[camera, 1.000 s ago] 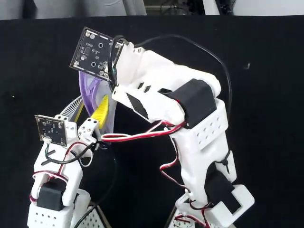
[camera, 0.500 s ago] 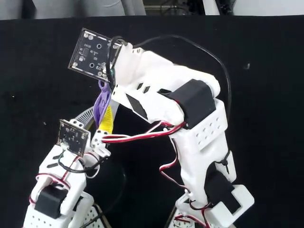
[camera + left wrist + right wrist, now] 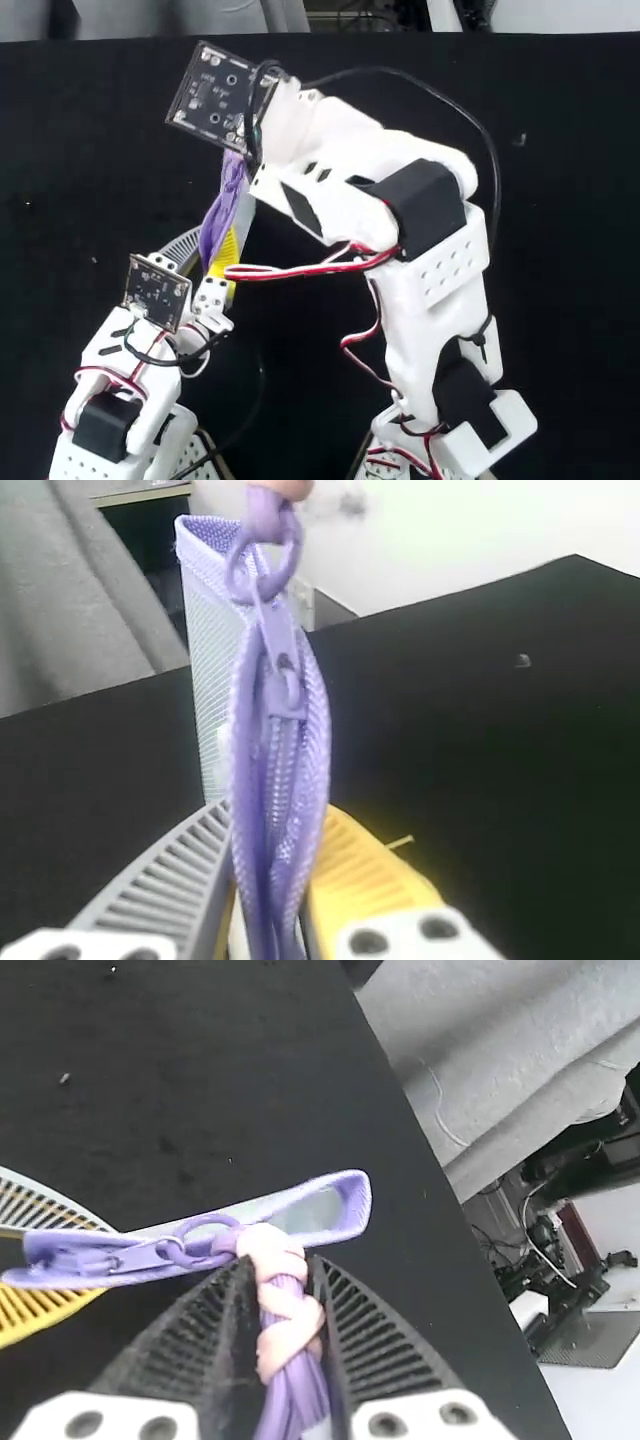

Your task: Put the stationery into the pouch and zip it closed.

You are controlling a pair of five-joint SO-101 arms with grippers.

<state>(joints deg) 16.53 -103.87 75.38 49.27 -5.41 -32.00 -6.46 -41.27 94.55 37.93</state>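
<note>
As the 2 arms are holding it stretched in the air above the black table [image 3: 560, 120], the purple mesh pouch [image 3: 218, 225] is hanging edge-on between them, and here is how it is sitting. The left gripper [image 3: 210, 255] is clamping the pouch's lower end, grey finger on 1 side, yellow finger on the other, the fabric squeezed flat between them. Up at the other end the right gripper [image 3: 285, 1290] is clenching the braided pull cord [image 3: 278, 1265], which is running through the ring [image 3: 262, 550] on the zipper slider [image 3: 283, 670]. So the pouch's long axis is running straight from the left jaws up and away to the right jaws, with the zip lying along that same line. The slider is sitting closer to the left jaws, just beneath the ring and well apart from the pouch's top corner. The right arm is the one holding the pull, with the left acting as the anchor. To my eye the zip is looking only partly closed, with a long run left toward that corner; any further tug is going to need to follow the axis, directly away from the left grip, or the mesh is going to buckle. Whether the stationery is inside, I cannot tell.
</note>
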